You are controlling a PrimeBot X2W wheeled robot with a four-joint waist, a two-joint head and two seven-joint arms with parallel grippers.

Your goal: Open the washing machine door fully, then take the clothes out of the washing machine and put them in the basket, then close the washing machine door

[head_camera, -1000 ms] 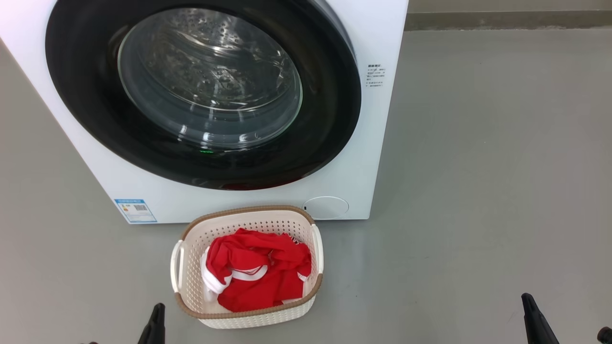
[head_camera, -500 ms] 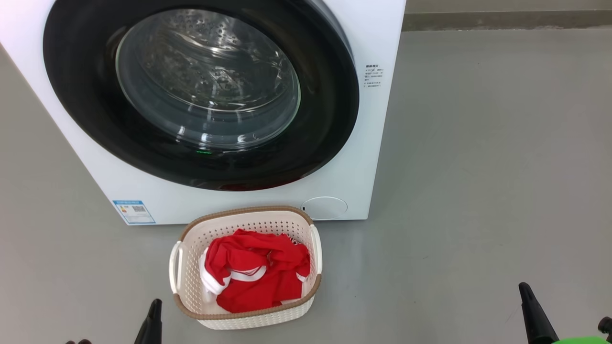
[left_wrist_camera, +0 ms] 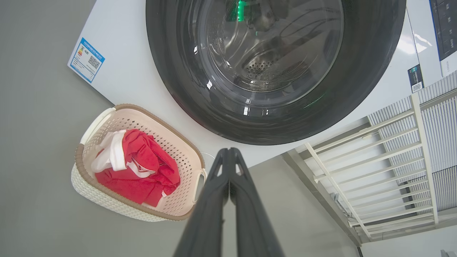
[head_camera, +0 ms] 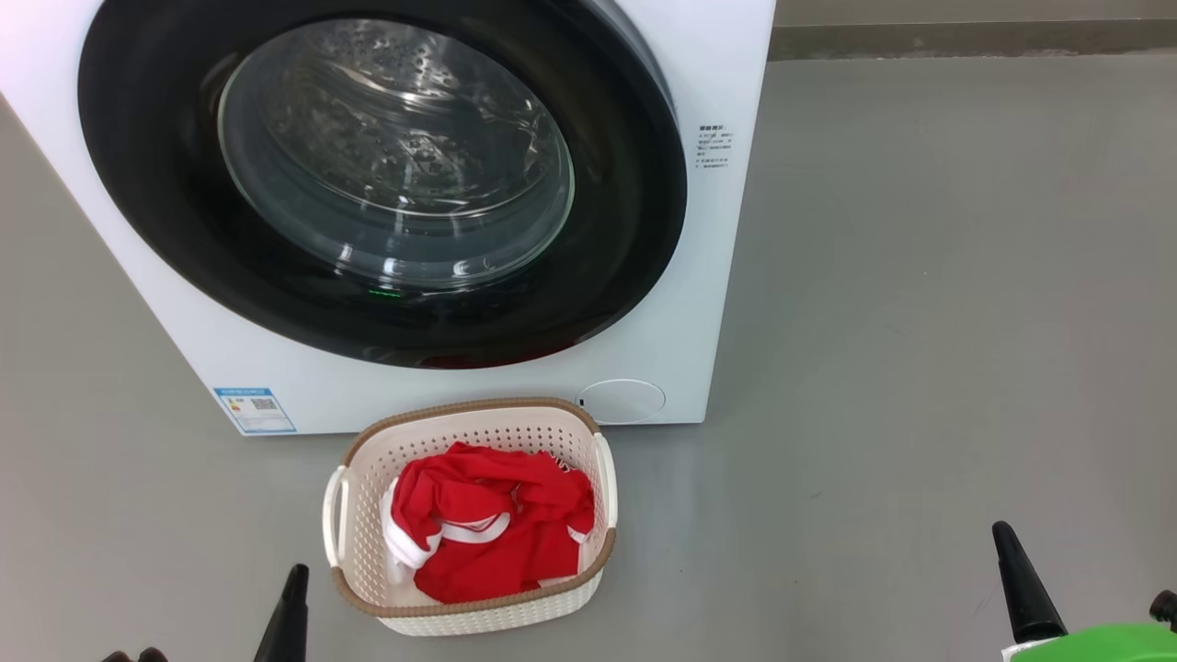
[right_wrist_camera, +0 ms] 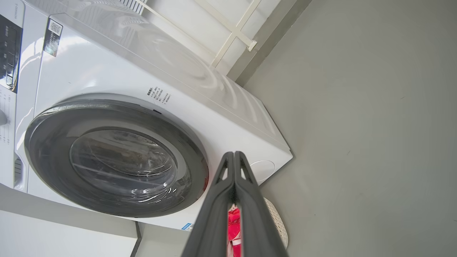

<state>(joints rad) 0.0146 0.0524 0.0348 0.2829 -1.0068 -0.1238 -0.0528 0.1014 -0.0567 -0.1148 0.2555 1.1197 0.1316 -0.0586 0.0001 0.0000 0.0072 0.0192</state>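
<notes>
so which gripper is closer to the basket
The left gripper, dark tip just left of the cream perforated plastic basket; the right gripper is far across the grey floor.

Clothes (head_camera: pixel 497 542) in basket (head_camera: pixel 469 407); door (head_camera: pixel 634 230) closed

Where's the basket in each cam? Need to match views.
Head view: basket bottom centre, below the washing machine door.
Left wrist view: basket at left, lower-left of the door.
Right wrist view: basket bottom centre, partly behind right gripper, below the door.
Shared landmark: the door.
</notes>
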